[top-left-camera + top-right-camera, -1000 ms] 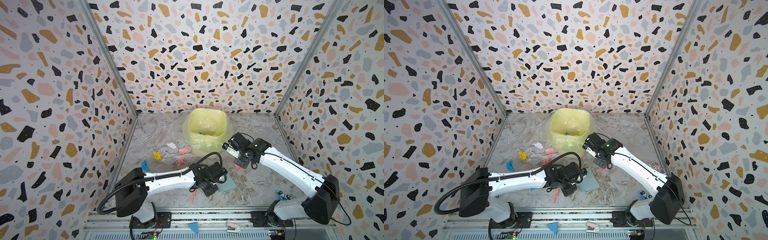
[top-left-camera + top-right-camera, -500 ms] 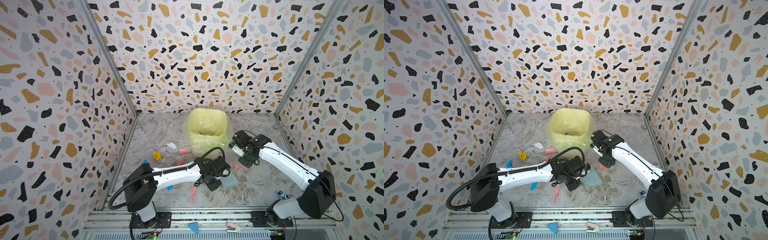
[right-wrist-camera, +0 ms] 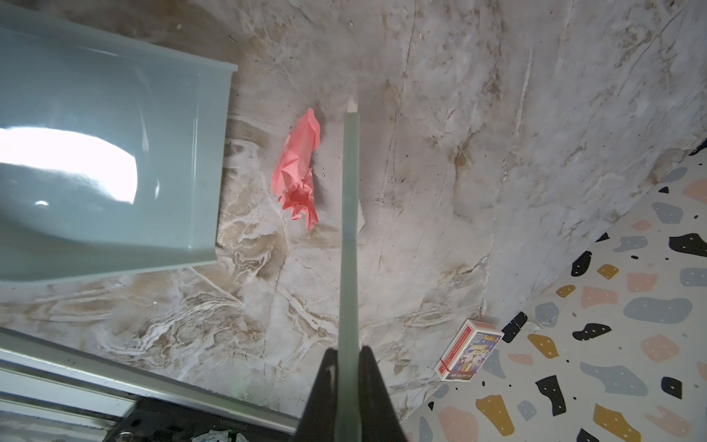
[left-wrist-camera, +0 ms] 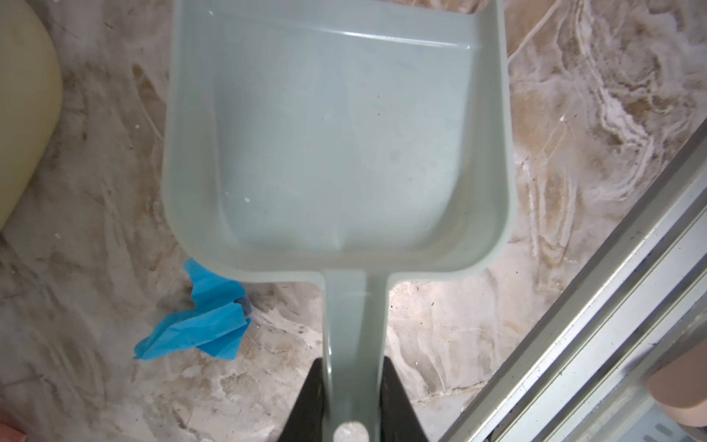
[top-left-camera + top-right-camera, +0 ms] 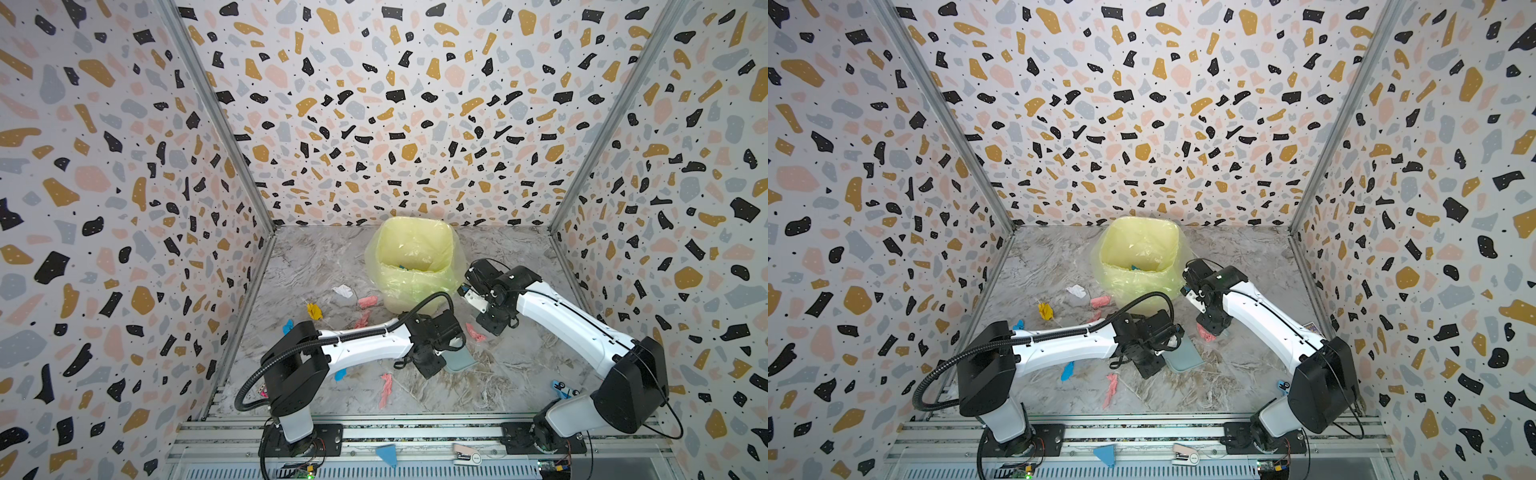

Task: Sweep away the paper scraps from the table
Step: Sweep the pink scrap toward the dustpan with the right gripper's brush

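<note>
My left gripper (image 4: 354, 363) is shut on the handle of a pale green dustpan (image 4: 336, 134), which lies low over the marble table (image 5: 498, 374) with nothing in it. The dustpan (image 5: 459, 360) opens toward my right gripper (image 5: 492, 326). That gripper (image 3: 348, 352) is shut on a thin pale green sweeping tool (image 3: 350, 229), seen edge-on. A crumpled pink scrap (image 3: 298, 172) lies between tool and dustpan mouth (image 3: 214, 153). A blue scrap (image 4: 199, 325) lies beside the dustpan handle. White (image 5: 343, 291), yellow (image 5: 314, 311), pink (image 5: 385, 388) and blue (image 5: 340, 375) paper scraps lie further left.
A yellow bin with a plastic liner (image 5: 415, 262) stands at the back middle, just behind both grippers. A small printed card box (image 3: 468, 350) lies by the right wall, and a small blue toy (image 5: 561, 386) by the right arm's base. An aluminium rail (image 5: 415, 432) borders the front.
My left arm has swung its elbow rightward and carried the dustpan slightly toward the right gripper. The right gripper has shifted a little to the right, staying beside the pink scrap.
</note>
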Robot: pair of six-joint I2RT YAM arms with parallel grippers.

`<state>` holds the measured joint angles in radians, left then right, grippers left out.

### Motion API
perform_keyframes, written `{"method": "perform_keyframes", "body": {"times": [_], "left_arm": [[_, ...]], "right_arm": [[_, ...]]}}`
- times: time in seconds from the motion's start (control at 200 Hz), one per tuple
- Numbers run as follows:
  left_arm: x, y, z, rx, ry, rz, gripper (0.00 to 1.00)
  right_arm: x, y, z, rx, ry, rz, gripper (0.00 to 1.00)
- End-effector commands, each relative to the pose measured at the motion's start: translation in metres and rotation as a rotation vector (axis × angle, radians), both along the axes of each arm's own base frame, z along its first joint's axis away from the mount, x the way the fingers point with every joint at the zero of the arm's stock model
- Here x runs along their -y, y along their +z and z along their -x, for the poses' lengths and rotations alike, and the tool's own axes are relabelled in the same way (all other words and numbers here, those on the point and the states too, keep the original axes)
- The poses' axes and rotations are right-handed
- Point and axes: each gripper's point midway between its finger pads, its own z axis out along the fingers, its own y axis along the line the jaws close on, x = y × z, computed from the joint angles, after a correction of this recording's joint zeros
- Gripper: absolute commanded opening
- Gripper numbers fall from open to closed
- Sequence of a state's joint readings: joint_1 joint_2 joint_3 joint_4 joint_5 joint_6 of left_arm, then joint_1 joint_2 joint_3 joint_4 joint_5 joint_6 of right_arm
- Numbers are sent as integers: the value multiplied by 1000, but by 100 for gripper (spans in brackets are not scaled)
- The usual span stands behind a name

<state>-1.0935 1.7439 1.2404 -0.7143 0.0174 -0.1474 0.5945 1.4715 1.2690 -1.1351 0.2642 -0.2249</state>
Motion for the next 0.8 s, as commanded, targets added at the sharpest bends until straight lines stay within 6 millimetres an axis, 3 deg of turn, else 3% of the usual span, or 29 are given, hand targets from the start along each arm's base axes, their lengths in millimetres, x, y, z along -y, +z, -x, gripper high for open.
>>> {"method": "perform_keyframes", "body": {"times": [0.0,0.466,0.796], "left_arm": [[3,4,-8,5,26,2,7],[3,-2,-12,-15,40,-17,7],[5,-5,-12,-21,38,-17,7]], "right_arm": [[-1,7,3,-14,-16,-20,0],[-16,11,11,-54,-13,-109,0],[-54,39,29,-102,95,-244,0]]}}
